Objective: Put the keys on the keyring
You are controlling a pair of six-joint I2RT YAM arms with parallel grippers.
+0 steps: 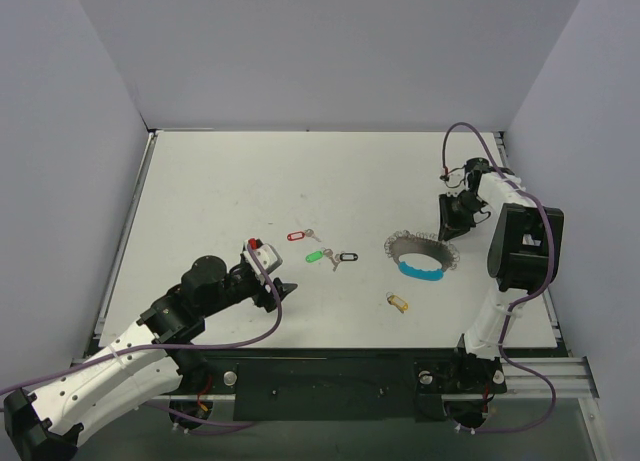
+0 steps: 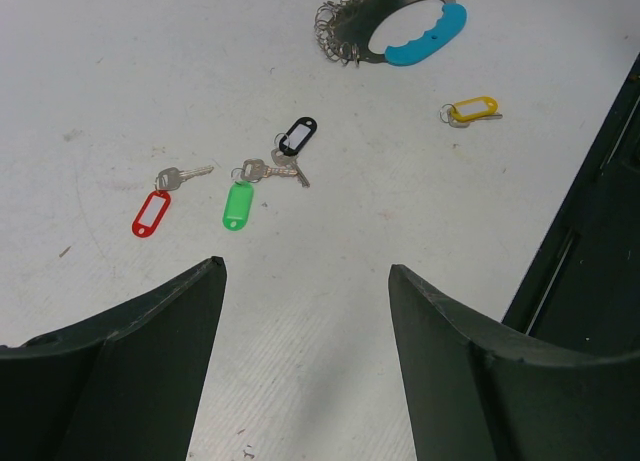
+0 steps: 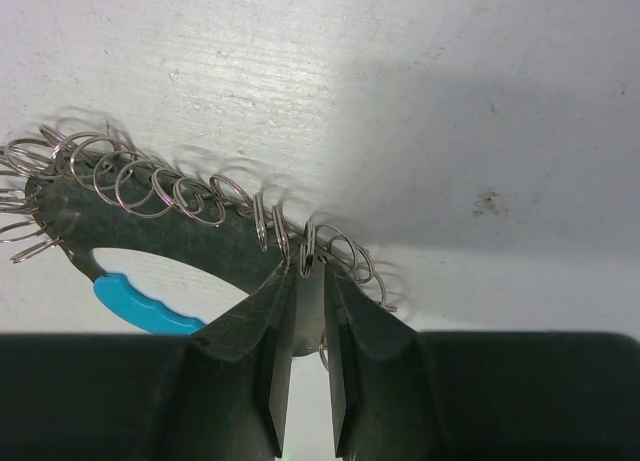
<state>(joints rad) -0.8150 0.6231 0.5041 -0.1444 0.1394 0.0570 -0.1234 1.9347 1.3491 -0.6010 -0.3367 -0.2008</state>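
Observation:
The keyring (image 1: 400, 245) lies right of centre, a grey band hung with wire rings and a blue segment (image 1: 420, 271). My right gripper (image 1: 447, 231) is down on its far right edge. In the right wrist view the right gripper (image 3: 312, 264) has its jaws drawn close on one small ring of the keyring (image 3: 180, 231). Loose on the table lie the red key (image 1: 295, 235), green key (image 1: 316, 254), black key (image 1: 347, 256) and yellow key (image 1: 398, 301). My left gripper (image 1: 285, 289) stands open and empty, short of the green key (image 2: 238, 203) and the red key (image 2: 151, 212).
The black key (image 2: 298, 136) overlaps the green one's metal end. The yellow key (image 2: 473, 108) sits apart near the dark front rail (image 2: 600, 231). Grey walls close in the table on three sides.

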